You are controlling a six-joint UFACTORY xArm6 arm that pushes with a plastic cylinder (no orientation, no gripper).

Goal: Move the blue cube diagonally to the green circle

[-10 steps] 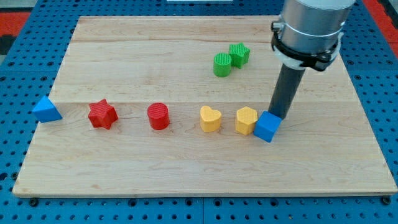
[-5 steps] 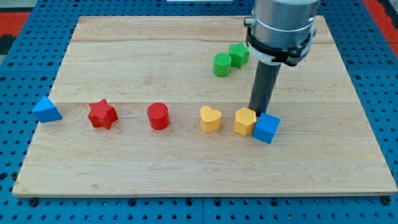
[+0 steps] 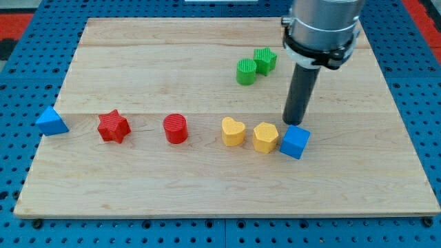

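Observation:
The blue cube (image 3: 295, 142) sits on the wooden board at the view's right of centre, just clear of the yellow hexagon (image 3: 265, 136) on its left. The green circle (image 3: 246, 71) stands up and to the left of it, touching the green star (image 3: 264, 60). My tip (image 3: 295, 123) is just above the cube's top edge, right behind it and close to touching.
A yellow heart (image 3: 233, 131), a red cylinder (image 3: 176, 128) and a red star (image 3: 114, 127) stand in a row to the left. A blue triangle (image 3: 52, 121) sits at the board's left edge. The board (image 3: 207, 186) rests on a blue pegboard.
My tip swung left to the yellow hexagon, then back right to behind the blue cube. The yellow hexagon slid slightly left and down. The cube has barely moved.

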